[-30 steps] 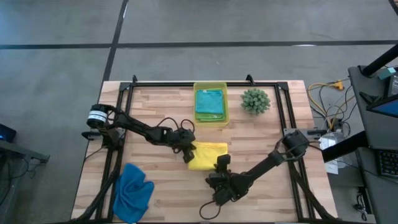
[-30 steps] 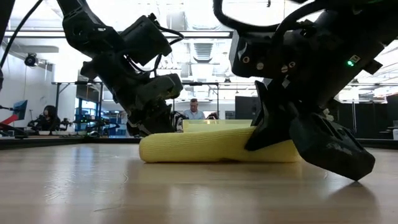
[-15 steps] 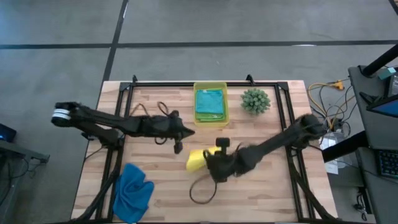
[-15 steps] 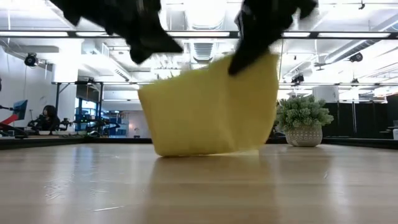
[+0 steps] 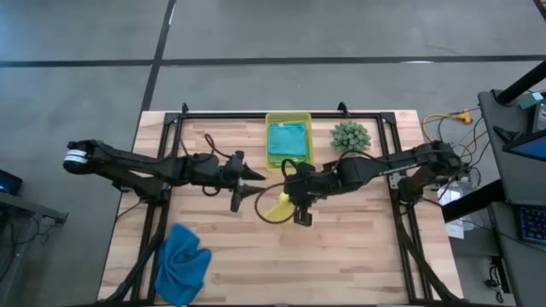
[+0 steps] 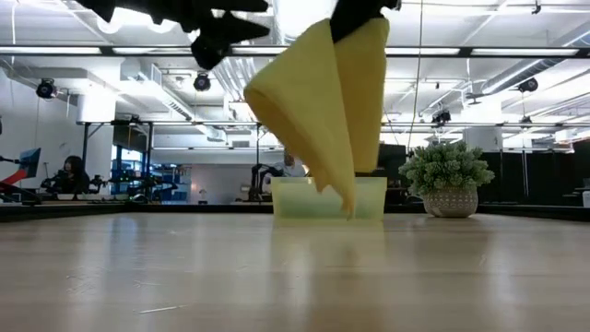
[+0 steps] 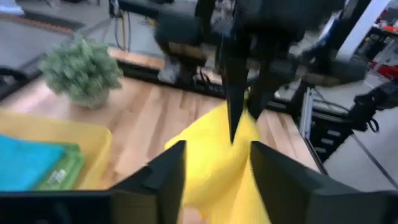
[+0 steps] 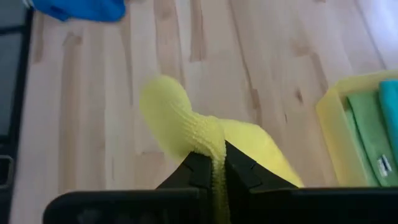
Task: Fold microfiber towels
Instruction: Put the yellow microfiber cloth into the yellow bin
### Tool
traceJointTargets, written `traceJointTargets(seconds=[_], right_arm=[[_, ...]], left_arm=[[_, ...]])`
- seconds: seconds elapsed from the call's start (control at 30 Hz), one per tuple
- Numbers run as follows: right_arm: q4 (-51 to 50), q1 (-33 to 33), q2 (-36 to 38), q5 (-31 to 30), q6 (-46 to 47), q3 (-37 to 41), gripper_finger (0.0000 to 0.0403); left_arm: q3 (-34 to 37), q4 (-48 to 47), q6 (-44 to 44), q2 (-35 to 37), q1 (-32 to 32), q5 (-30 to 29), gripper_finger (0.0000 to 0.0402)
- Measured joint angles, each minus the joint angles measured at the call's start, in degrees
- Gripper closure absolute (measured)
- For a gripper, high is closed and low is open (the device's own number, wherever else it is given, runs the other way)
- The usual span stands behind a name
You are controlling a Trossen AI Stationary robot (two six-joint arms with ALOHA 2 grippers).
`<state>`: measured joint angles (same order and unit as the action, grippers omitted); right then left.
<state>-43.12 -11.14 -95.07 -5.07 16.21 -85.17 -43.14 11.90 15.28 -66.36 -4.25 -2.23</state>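
The right pincer (image 8: 213,169) is clamped on the yellow towel (image 6: 327,111), which hangs folded above the tabletop (image 5: 358,247) in front of the bin (image 5: 289,141). The left pincer (image 7: 214,168) stands apart just beside it, apparently not touching.

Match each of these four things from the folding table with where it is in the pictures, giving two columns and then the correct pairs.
Things:
1. yellow towel
2. blue towel
3. teal towel
4. potted plant

Places:
A. crumpled at the table's near left corner
B. standing on the table right of the bin
C. hanging in the air from the right gripper
D. lying folded in the yellow-green bin

Pairs: 1-C, 2-A, 3-D, 4-B
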Motion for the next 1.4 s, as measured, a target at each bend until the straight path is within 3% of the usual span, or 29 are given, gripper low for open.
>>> traceJointTargets(seconds=[0.13,0.27,0.5,0.6,1.17,1.4], right_arm=[[-0.2,0.1,-0.7,2.1,1.1,-0.8,0.0394],[-0.8,0.0,-1.6,2.7,3.1,-0.8,0.0394],[-2.7,0.0,-2.7,2.7,4.3,-0.7,0.0394],[-3.7,0.0,-2.7,2.8,4.4,-0.7,0.0394],[-4.6,0.1,-2.6,3.1,5.4,-0.8,0.0394],[-4.7,0.1,-2.6,3.6,5.4,-0.8,0.0394]], left_arm=[[-1.3,3.0,2.5,-4.3,0.0,1.8,0.0180],[-4.5,4.2,4.0,-9.9,0.0,6.3,0.0147],[-10.3,3.4,7.4,-19.1,0.0,18.4,0.0140],[-12.7,0.4,8.4,-22.6,0.0,20.3,0.0141],[-13.2,-13.6,7.9,-24.2,0.0,21.2,0.0201],[-13.1,-22.0,4.9,-23.9,0.0,21.0,0.0273]])
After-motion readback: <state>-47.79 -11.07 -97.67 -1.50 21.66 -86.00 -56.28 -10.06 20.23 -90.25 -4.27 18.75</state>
